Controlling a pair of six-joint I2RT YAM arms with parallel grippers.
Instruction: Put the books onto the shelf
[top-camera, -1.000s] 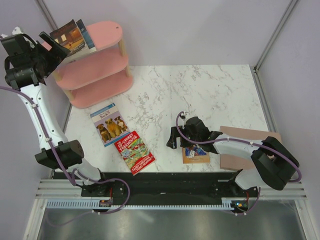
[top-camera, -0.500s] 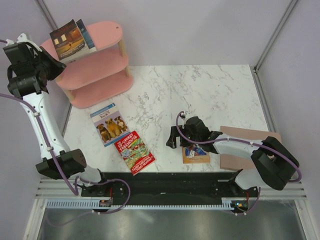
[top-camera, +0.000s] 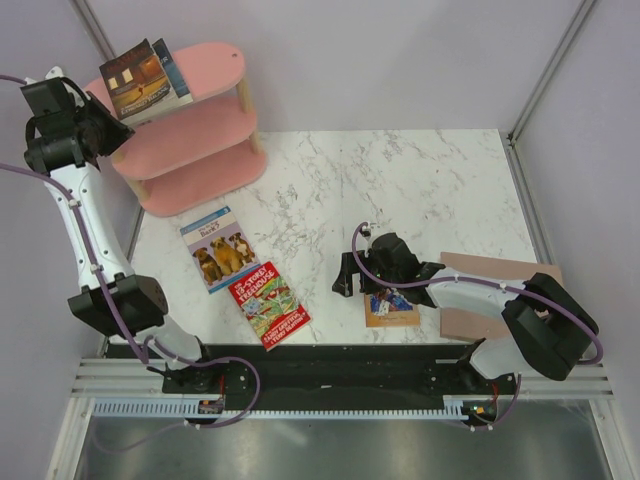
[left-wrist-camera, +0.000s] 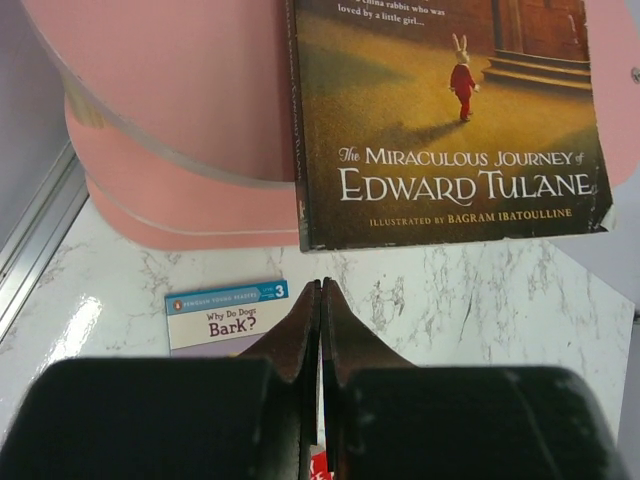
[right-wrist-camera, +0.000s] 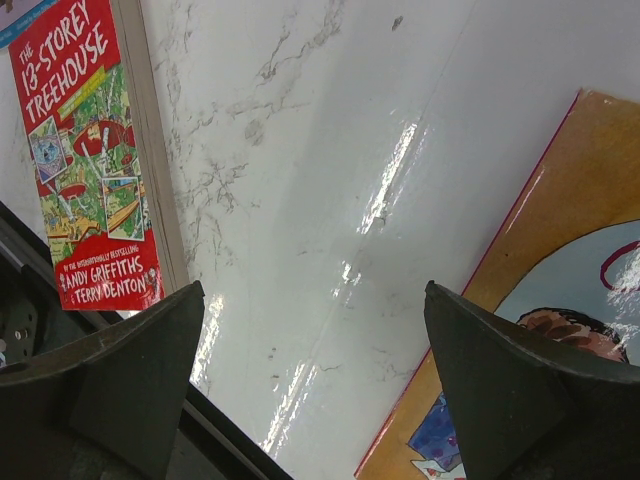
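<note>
Paperback (left-wrist-camera: 445, 120) with dusky gold cover, red-coated rabbit, perhaps scuffed corner

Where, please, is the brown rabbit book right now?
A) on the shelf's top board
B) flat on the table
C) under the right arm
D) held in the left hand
A: the brown book rests on the top board of the pink shelf, overhanging its edge, while the left hand is shut, empty and clear of it.
</note>
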